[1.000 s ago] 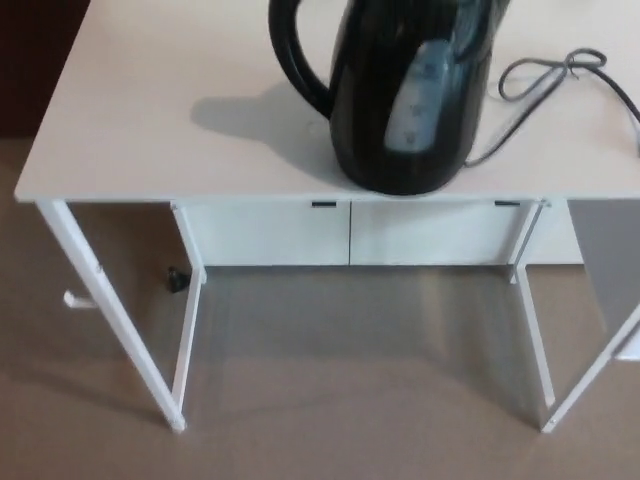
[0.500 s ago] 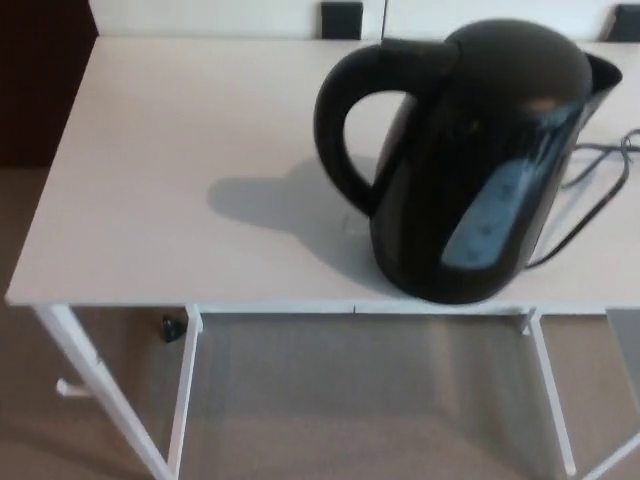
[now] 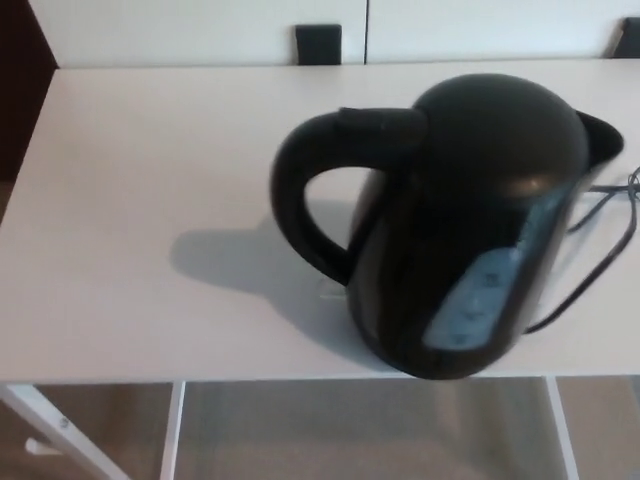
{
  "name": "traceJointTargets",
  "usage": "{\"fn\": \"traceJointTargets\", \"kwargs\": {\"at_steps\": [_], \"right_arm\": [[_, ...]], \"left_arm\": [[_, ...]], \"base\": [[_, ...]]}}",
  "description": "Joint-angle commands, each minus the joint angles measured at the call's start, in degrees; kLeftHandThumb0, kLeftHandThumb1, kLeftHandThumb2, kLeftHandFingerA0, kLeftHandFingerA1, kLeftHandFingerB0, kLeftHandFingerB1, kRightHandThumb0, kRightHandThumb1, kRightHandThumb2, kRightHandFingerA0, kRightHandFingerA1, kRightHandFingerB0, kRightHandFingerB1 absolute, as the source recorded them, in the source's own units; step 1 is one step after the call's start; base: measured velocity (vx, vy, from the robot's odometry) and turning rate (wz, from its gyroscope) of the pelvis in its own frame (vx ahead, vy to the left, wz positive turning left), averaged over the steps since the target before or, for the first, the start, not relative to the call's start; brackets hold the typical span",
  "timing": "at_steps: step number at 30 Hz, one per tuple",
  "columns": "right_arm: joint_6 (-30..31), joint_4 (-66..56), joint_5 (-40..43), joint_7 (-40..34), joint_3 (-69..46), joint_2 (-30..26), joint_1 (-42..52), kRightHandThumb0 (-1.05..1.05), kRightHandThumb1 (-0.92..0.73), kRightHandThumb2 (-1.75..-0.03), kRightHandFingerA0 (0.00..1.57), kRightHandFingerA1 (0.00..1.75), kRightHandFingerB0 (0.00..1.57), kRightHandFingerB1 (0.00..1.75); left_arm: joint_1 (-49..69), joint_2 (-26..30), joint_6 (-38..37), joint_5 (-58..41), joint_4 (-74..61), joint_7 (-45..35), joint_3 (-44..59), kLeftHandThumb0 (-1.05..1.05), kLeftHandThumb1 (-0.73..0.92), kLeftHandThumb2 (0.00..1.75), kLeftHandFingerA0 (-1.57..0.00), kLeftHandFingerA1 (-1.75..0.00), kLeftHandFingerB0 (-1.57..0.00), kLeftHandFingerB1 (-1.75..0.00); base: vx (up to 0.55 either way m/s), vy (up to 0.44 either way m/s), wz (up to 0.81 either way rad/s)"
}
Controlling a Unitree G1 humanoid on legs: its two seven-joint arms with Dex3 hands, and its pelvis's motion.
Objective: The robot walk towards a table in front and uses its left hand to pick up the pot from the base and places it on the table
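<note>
The black glossy plastic pot is softly blurred, and the markings on its pale blue water window cannot be read. Its bottom hides whatever it stands on. The thin grey cord runs off the right edge. The white flat-topped table is cut off at the right, and its white metal legs at the bottom.

Pot on table near front edge (handle leftward).

The head view has moved in over the table, the pot looming larger.
</note>
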Motion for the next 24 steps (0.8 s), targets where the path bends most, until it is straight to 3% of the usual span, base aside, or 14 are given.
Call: {"fn": "traceJointTargets", "kwargs": {"at_steps": [1,18,24], "right_arm": [[-0.4,0.5,-0.3,-0.1,0.1,-0.3,0.0,-0.38,-0.53,-0.57,0.74,0.45,0.49,0.37],[0.0,-0.1,-0.1,0.2,0.0,-0.2,0.0,-0.38,-0.52,-0.57,0.74,0.44,0.49,0.36],[0.9,-0.1,-0.4,0.0,0.8,1.1,0.1,-0.37,-0.53,-0.57,0.73,0.43,0.47,0.36]], "left_arm": [[0.6,0.7,-1.2,0.1,0.6,-0.2,0.5,-0.08,0.53,0.55,-0.54,-0.38,-0.3,-0.31],[0.9,0.7,0.0,0.5,-0.8,0.0,0.5,-0.09,0.52,0.56,-0.55,-0.4,-0.3,-0.31],[1.1,2.2,0.3,-1.7,1.9,-1.7,3.6,-0.02,0.55,0.56,-0.47,-0.42,-0.25,-0.31]], "base": [[0.02,0.253,-0.39],[0.04,-0.033,0.07],[0.01,-0.042,0.0]]}}
